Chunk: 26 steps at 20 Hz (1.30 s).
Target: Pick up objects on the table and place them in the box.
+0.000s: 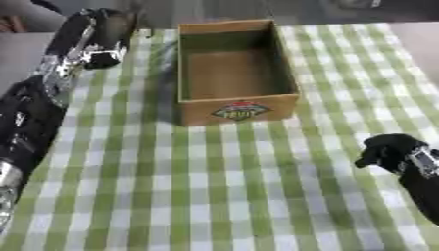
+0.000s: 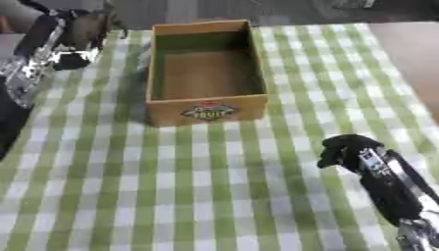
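A table covered with a green-and-white checked cloth point(image 1: 214, 196) is filling most of both views. On its far half an open rectangular cardboard box point(image 1: 236, 71) with a red and yellow label on its near wall is sitting upright, and its brown floor is showing bare.

The robot's left arm is stretching from the near left edge up along the left side of the cloth. Its black-and-silver left hand point(image 1: 101, 37) is hanging over the far left corner of the table, to the left of the box and apart from it. Its fingers are curled, but whether they are holding anything cannot be told from either view.

The robot's black right hand point(image 2: 347, 149) is hovering over the near right part of the cloth, well apart from the box and nearer than its labelled wall. Its fingers are looking bunched and pointing toward the left, but they are half open and holding nothing.

No loose object is showing on the cloth around the box.
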{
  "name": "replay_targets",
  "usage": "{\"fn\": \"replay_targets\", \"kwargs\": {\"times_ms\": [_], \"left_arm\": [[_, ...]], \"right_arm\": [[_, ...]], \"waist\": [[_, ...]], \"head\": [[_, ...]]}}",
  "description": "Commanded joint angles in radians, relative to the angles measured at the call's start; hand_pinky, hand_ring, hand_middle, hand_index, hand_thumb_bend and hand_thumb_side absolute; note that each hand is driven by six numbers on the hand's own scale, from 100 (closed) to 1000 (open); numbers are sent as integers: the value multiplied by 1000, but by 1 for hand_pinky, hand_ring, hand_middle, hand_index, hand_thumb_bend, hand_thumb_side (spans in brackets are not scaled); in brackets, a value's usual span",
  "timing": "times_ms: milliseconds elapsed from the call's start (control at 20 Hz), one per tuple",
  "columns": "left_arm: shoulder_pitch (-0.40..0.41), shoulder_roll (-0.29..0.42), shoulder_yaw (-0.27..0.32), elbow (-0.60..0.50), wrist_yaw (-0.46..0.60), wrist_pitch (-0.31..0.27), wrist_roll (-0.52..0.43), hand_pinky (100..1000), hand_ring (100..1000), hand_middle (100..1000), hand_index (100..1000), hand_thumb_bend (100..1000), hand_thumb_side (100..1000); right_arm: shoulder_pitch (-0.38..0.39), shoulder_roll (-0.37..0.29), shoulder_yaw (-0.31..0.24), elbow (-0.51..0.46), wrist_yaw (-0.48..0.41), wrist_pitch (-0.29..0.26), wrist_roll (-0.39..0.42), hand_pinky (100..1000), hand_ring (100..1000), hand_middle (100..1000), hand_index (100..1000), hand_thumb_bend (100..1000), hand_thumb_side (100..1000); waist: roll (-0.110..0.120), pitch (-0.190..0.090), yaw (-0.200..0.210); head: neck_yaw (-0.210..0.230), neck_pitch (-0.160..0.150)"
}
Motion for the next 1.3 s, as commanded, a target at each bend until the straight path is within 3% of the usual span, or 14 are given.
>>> {"fn": "replay_targets", "kwargs": {"times_ms": [50, 600, 1300], "left_arm": [[-23, 37, -17, -79, 56, -19, -39, 345, 336, 300, 333, 100, 326], [-84, -57, -103, -196, 131, -80, -159, 355, 337, 301, 335, 100, 331], [-67, -171, -154, -162, 4, -124, -220, 384, 353, 314, 352, 100, 273]], "right_arm": [[-9, -11, -9, -9, -4, 0, 3, 660, 571, 545, 702, 100, 835], [-14, -9, 0, -10, -10, 2, 10, 659, 571, 545, 701, 100, 831], [-27, 3, 8, -10, -9, 5, 20, 658, 571, 546, 700, 100, 841]], "waist": [[-1, -25, 0], [0, -32, -26], [1, -16, -61]], "head": [[0, 4], [16, 1], [39, -7]]}}
